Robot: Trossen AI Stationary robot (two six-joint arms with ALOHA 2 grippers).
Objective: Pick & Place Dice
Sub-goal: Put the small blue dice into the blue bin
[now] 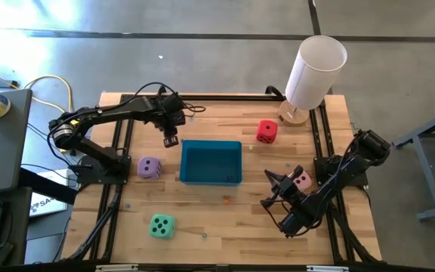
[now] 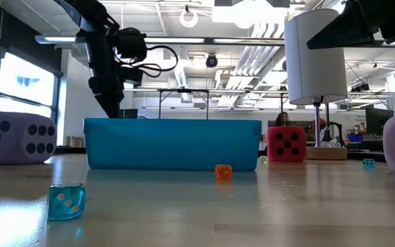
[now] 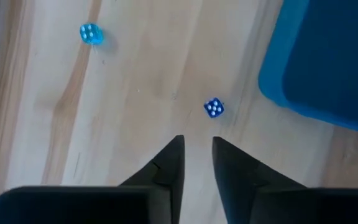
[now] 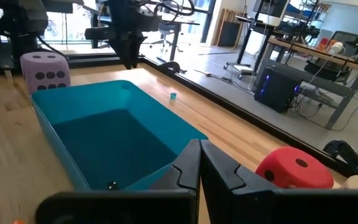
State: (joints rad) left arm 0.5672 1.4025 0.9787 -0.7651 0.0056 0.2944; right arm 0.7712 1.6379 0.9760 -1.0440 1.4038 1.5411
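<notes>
Left gripper [image 1: 171, 140] hangs just off the tray's [image 1: 211, 162] far-left corner, pointing straight down at the worktop [image 1: 225, 223]. Its fingers [image 3: 166, 168] sit slightly parted with nothing between them, and a tiny dark-blue die [image 3: 213, 107] lies on the wood just ahead of the tips. A second tiny light-blue die [image 3: 91, 33] lies farther off.

Right gripper [image 1: 272, 177] is shut tight and empty, parked right of the tray near the worktop's right edge, next to the pink die [image 1: 302, 181].

The big dice: red die [image 1: 266, 131] sits near the far edge, right of the tray's far-right corner. Lilac die [image 1: 149, 168] is just left of the tray. Green die [image 1: 162, 226] sits toward the near-left corner. None of them is in the tray.

A white cylinder [image 1: 316, 72] stands at the far-right corner.
</notes>
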